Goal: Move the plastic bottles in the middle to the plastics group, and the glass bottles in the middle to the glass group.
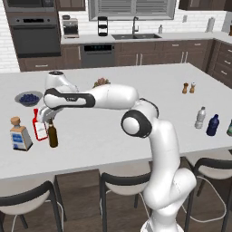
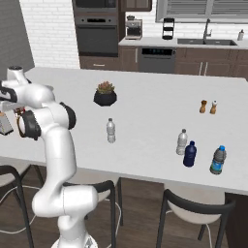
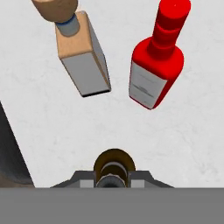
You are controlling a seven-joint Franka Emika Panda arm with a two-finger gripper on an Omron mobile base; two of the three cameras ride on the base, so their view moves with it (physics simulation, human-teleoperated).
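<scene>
From the left base view, a pale speckled island counter [image 1: 136, 131] fronts dark cabinets and white brick. The gripper [image 1: 49, 118] is closed on the neck of the slim brown glass bottle [image 1: 53, 134], upright, just beside the flat red bottle [image 1: 40, 128] and the squarish clear bottle [image 1: 20, 136].

From the right, a whitish water bottle [image 2: 111, 131] stands alone, upright.

The hand view looks straight down the brown bottle's long axis.

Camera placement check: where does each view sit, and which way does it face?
Left base view: behind-left, facing the island; arm from lower right, end effector shut on brown bottle.
Right base view: behind-right, same island; arm at left.
Hand view: looking down; fingertips clamp the brown bottle.
Shared: salt and pepper shakers in both base views; red bottle in left and hand views.
</scene>
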